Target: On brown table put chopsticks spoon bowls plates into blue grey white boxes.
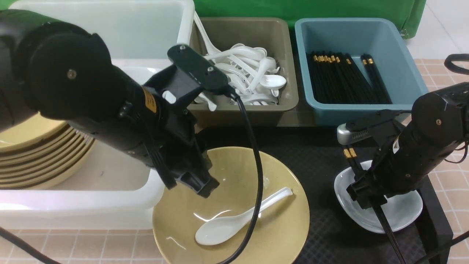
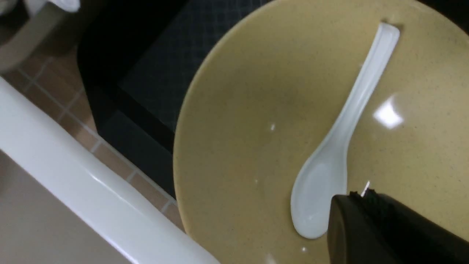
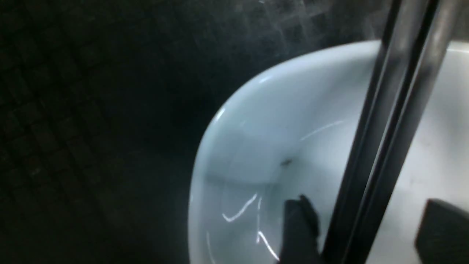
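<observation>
The left gripper (image 1: pixel 200 186) is held shut over the yellow bowl (image 1: pixel 278 227), in which the white spoon (image 1: pixel 234 222) is laid. The right gripper (image 1: pixel 367 201) is seen with its jaws parted around the black chopsticks (image 1: pixel 349 153), which are propped across the white plate (image 1: pixel 403 214) on the black tray (image 1: pixel 322 161)

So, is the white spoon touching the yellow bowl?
Touching. The left wrist view shows the spoon lying inside the bowl, with its scoop and handle resting on the inner surface. The front view shows the same.
</observation>
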`<state>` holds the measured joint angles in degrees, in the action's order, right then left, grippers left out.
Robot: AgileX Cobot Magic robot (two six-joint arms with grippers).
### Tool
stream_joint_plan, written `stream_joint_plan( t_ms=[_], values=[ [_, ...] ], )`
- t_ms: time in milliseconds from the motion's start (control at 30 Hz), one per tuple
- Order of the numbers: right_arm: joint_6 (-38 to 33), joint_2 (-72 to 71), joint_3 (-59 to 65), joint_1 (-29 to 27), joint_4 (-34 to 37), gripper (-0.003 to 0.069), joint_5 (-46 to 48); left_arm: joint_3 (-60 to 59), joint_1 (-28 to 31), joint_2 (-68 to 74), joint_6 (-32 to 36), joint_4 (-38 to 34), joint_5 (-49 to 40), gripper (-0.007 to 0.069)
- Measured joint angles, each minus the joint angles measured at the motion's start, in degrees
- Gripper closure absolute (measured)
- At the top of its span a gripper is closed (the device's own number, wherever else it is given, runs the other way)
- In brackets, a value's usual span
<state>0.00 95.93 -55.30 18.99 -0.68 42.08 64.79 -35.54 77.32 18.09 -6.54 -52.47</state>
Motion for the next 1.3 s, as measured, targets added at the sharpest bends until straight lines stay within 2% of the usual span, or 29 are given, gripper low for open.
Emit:
stream_joint_plan(
  t_ms=[67, 100, 133, 167, 200, 333, 467, 667, 767, 933, 1167, 1300],
  values=[
    [0.0, 0.0, 0.0, 0.0, 0.0, 0.0298, -0.2, 0.0, 0.0, 0.0, 0.0, 0.55, 0.81, 0.0621],
    [0.0, 0.0, 0.0, 0.0, 0.0, 0.0345, -0.2, 0.0, 0.0, 0.0, 0.08, 0.89, 1.33, 0.0621],
    [0.0, 0.0, 0.0, 0.0, 0.0, 0.043, -0.05, 0.0, 0.0, 0.0, 0.08, 1.67, 1.91, 0.0621],
    [0.0, 0.0, 0.0, 0.0, 0.06, 0.0484, 0.19, 0.0, 0.0, 0.0, 0.08, 2.02, 2.06, 0.0621],
    [0.0, -0.06, -0.06, 0.0, 0.11, 0.051, 0.54, 0.0, 0.0, 0.0, 0.08, 2.38, 2.36, 0.0621],
    [-1.77, -1.14, -0.51, 0.0, 0.11, 0.0503, 2.39, 0.0, 0.96, 0.21, -1.63, 2.55, 4.0, 0.0621],
    [-3.09, -5.28, -3.58, 0.0, 0.11, 0.0503, 4.17, 0.11, 5.55, 2.65, -3.21, 1.82, 6.38, 0.0621],
    [-4.74, -6.55, -16.1, 0.0, -0.86, 0.0503, 0.98, 4.8, 10.87, 8.57, -0.13, -3.38, 9.3, 0.0621],
    [-4.67, -2.72, -25.29, -0.75, -1.71, 0.0503, -4.76, 11.83, 11.28, 13.15, 3.23, -8.01, 13.51, 0.0621],
    [0.0, 8.98, -38.7, -4.12, -2.01, 0.0503, -12.47, 24.18, 11.32, 20.79, 6.49, -14.66, 19.88, 0.0621],
    [4.58, 22.92, -50.32, -8.31, -2.01, 0.0503, -12.83, 30.14, 11.32, 25.34, 11.22, -18.52, 22.17, 0.0621],
    [5.03, 26.27, -52.87, -9.91, -2.01, 0.0451, -9.47, 30.38, 11.39, 25.14, 13.4, -18.65, 20.31, 0.0621]
  ],
)
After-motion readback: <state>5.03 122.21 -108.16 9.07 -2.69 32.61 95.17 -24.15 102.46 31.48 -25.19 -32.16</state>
